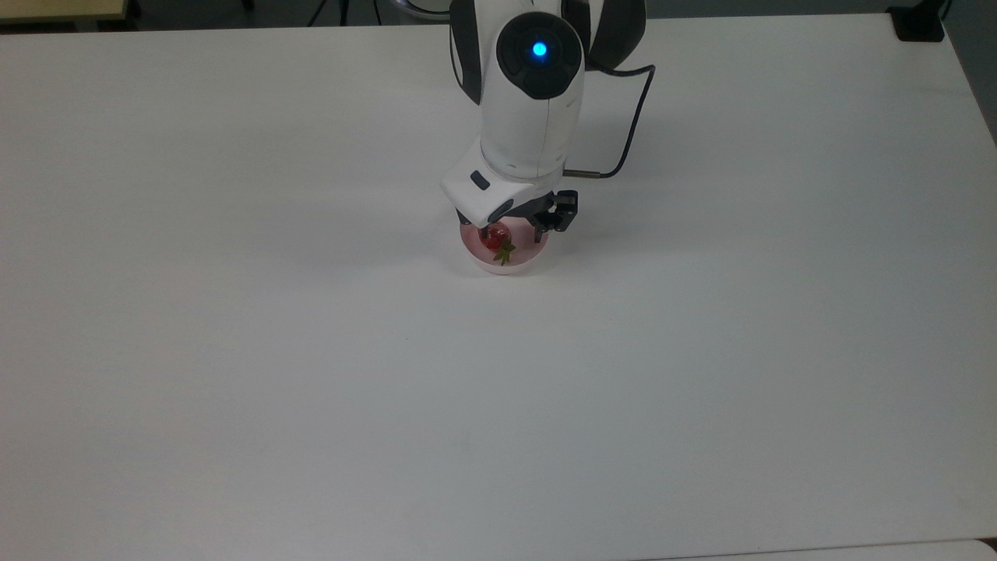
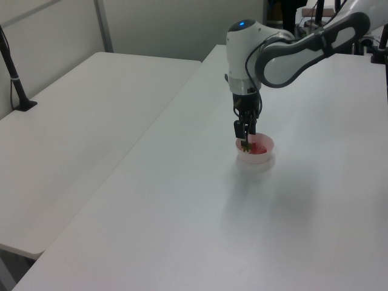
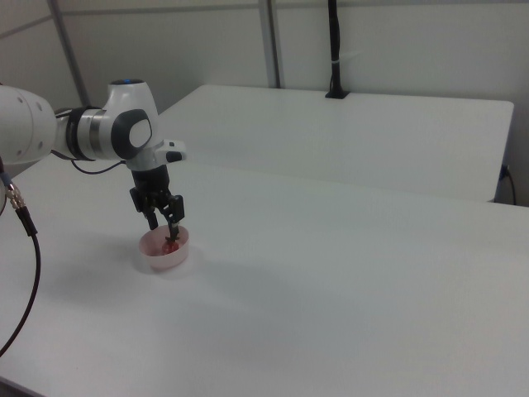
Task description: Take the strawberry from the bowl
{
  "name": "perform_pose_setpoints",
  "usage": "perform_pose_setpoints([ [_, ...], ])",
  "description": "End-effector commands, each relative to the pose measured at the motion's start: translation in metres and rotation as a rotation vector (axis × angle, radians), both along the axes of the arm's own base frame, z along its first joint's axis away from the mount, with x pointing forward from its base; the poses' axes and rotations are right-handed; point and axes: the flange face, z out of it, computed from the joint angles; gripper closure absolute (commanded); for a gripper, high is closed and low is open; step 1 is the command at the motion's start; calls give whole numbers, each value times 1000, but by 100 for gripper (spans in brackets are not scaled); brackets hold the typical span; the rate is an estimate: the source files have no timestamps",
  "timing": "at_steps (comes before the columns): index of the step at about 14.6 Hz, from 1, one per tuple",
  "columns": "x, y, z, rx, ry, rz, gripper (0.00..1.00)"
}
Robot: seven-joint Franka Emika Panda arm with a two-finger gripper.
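The arm reaches down over the white counter, and its hand hangs directly above the pink bowl, with the fingertips dipped inside the rim. The fingers are spread apart and hold nothing: in the top view one finger stands on the top view's right side of the bowl, clear of the fruit, and the other sits at the top view's left, close against the strawberry. In the right view the two dark fingers of the hand point straight down into the bowl, with a gap showing between them.

The strawberry lies in the bowl, towards the top view's left half, its red body under the edge of the white wrist housing and its green leaves pointing towards the bottom of the top view. In the left view the hand comes down at the left side of the bowl, and the strawberry shows as a red patch inside it.

A black cable loops from the wrist across the counter behind the arm. A blue light glows on top of the arm's upper joint. A second white counter stands beside the first in the left view.
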Motion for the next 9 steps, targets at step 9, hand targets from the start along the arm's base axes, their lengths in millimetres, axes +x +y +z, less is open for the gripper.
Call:
perform_pose_setpoints([
  [9, -4, 5, -37, -46, 36, 20, 26],
])
